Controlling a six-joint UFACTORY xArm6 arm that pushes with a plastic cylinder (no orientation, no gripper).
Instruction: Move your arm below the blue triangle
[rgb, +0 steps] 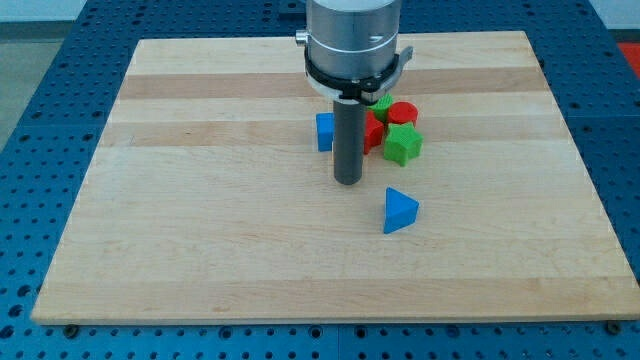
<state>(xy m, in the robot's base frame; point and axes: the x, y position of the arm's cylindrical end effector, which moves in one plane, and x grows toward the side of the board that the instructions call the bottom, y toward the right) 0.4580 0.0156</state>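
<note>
— Where is my tip (347, 181) right now?

— It sits on the wooden worktop (200, 230), near the middle of the board and a little toward the view's top. The dark rod (348, 140) rises straight up from it into the silver cylindrical body of the arm (352, 40) at the view's top edge.

— And the end effector, spread or pressed together?

— Neither: it is only a plain rod with no jaws, so there is nothing to spread or pinch. It holds nothing.

— What lies closest to it?

— A blue block (324, 131), partly hidden behind the rod on the view's left side of it; its shape cannot be made out fully. On the view's right of the rod sits a tight cluster: a red block (373, 130) just beside the rod, a red cylinder (401, 112) behind it, a green star-like block (402, 144) at the cluster's right front, and a sliver of another green block (383, 102) peeking out at the back.

— Where is the blue triangle (400, 210)?

— Alone, apart from the cluster, toward the view's bottom and right of my tip. The tip stands above and to the left of it in the view, near but not touching.

— Anything around the board?

— A blue perforated surface (40, 60) shows past all its edges.
</note>
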